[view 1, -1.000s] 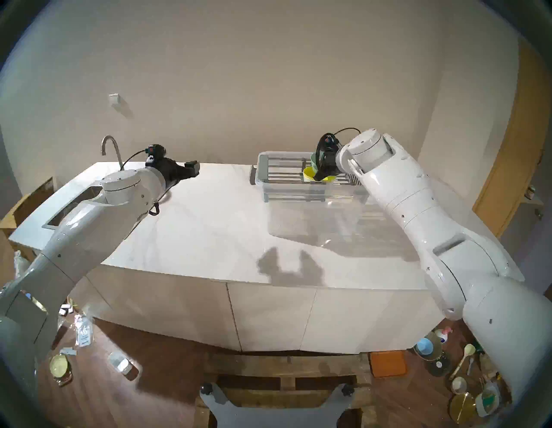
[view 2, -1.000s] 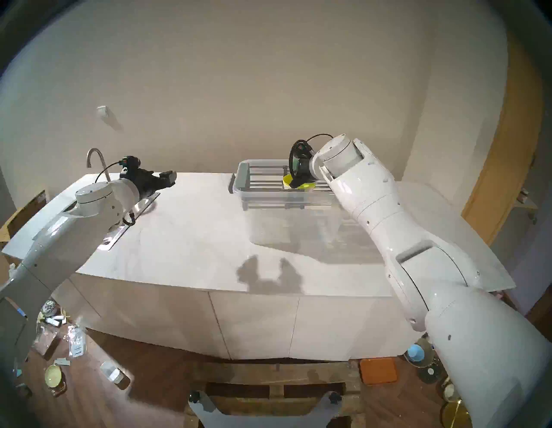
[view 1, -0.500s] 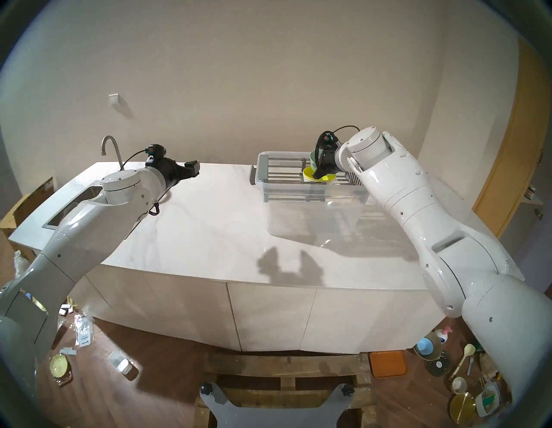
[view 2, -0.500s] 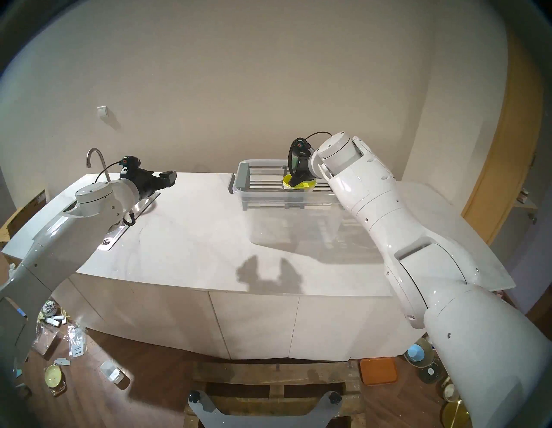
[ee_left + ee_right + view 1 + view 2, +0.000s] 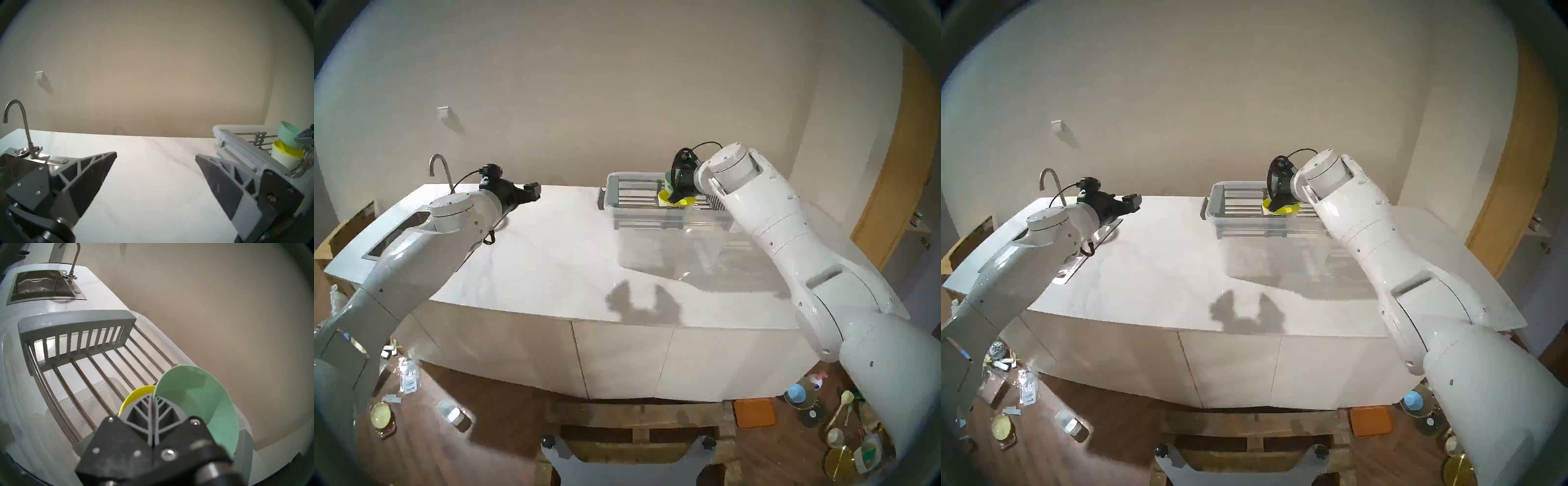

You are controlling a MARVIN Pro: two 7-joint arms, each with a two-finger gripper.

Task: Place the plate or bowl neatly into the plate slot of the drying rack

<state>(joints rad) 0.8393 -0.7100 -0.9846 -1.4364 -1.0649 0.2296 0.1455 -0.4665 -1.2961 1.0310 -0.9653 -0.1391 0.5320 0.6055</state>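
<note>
Plastic-looking and thin-walled, the green bowl (image 5: 200,400) should be light, stiff and slick, best pinched at its rim, where the right fingers (image 5: 144,414) are clamped; the left fingers (image 5: 95,171) gape empty.

A home kitchen is showing here: a white marble-look counter (image 5: 551,258) with cabinet fronts, a steel sink (image 5: 39,285) and curved tap (image 5: 20,118) lying just left of the left gripper (image 5: 156,156), wooden flooring underneath.

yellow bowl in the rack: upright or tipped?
Upright. The yellow bowl sits upright on the drying rack rods, its opening facing up, with the green bowl against it.
</note>
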